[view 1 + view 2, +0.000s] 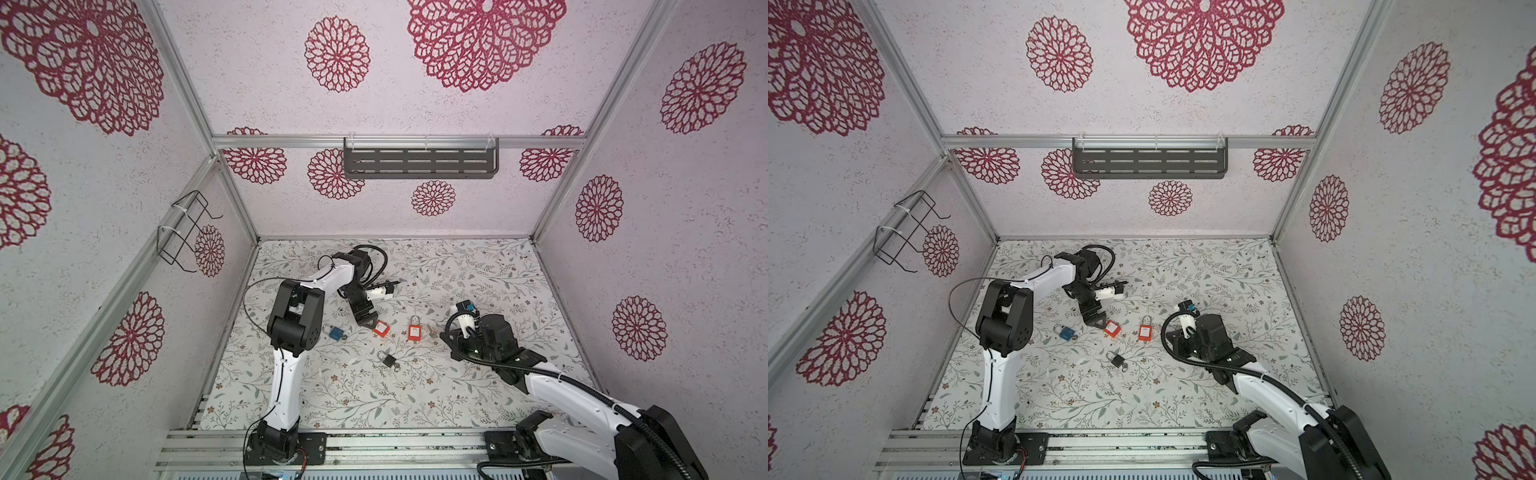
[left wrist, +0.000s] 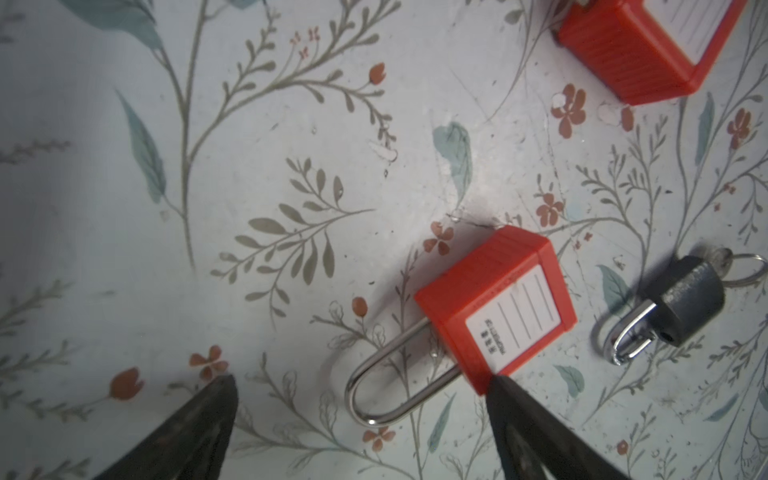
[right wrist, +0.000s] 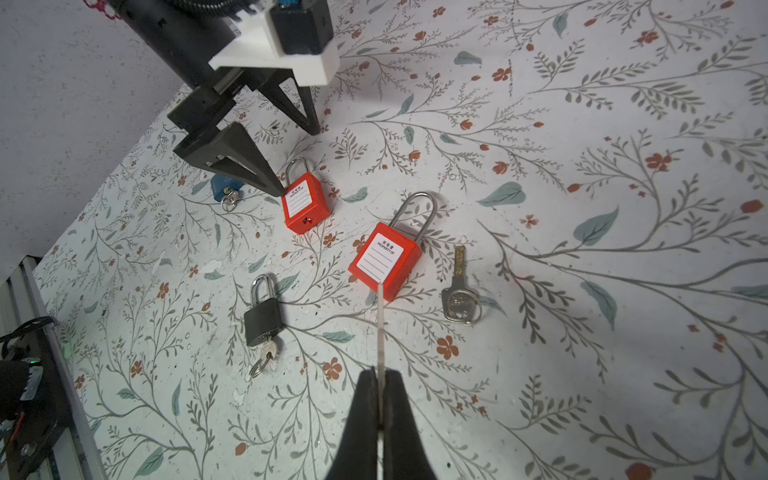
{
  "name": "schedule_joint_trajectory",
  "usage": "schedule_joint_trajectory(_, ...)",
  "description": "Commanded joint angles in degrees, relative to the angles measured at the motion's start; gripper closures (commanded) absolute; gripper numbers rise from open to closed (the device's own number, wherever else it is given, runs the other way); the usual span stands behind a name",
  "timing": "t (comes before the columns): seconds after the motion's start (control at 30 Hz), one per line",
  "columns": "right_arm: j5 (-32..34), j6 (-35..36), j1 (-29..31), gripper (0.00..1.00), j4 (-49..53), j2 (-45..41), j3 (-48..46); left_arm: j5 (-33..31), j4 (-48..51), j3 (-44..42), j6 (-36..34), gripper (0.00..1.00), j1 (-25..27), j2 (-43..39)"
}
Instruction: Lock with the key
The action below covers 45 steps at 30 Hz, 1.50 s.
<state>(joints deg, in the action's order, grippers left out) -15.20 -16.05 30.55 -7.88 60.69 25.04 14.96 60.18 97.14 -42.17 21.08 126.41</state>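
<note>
Two red padlocks lie on the flowered table. My left gripper (image 2: 361, 380) stands wide open over one red padlock (image 2: 494, 307), also seen in both top views (image 1: 380, 329) (image 1: 1112, 328). One fingertip (image 2: 498, 386) touches a corner of its body and the steel shackle (image 2: 386, 386) lies between the jaws. My right gripper (image 3: 380, 374) is shut on a thin key (image 3: 380, 328), seen edge-on. The key's tip points at the bottom of the other red padlock (image 3: 384, 259) (image 1: 414, 332) but is still some way from it.
A loose key on a ring (image 3: 457, 299) lies beside the second red padlock. A black padlock (image 3: 262, 316) (image 1: 389, 359) with a key in it lies toward the front. A blue padlock (image 1: 337, 332) (image 3: 224, 187) sits by the left arm.
</note>
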Motion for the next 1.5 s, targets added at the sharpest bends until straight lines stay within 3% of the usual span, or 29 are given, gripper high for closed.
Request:
schedule_joint_trajectory(0.0,0.16,1.16,0.30,1.00,-1.48,0.31,3.01,-7.35,-6.55,-3.60,4.99,0.03,0.01,-2.61)
schedule_joint_trajectory(0.2,0.61,1.20,0.30,1.00,-1.04,-0.50,3.26,-11.92,-8.97,-4.36,8.01,0.03,1.24,-2.76)
schedule_joint_trajectory(0.47,1.23,0.91,0.31,1.00,-1.26,-0.90,3.00,-11.49,-12.72,-8.59,10.13,0.03,0.77,-8.35)
schedule_joint_trajectory(1.03,1.49,1.12,0.34,1.00,0.18,1.99,5.66,-12.92,-14.13,-7.84,12.08,0.03,0.63,-6.03)
schedule_joint_trajectory(1.47,2.56,2.18,2.37,1.00,5.05,9.78,13.99,-9.91,-18.43,-13.23,17.82,0.03,0.00,-17.43)
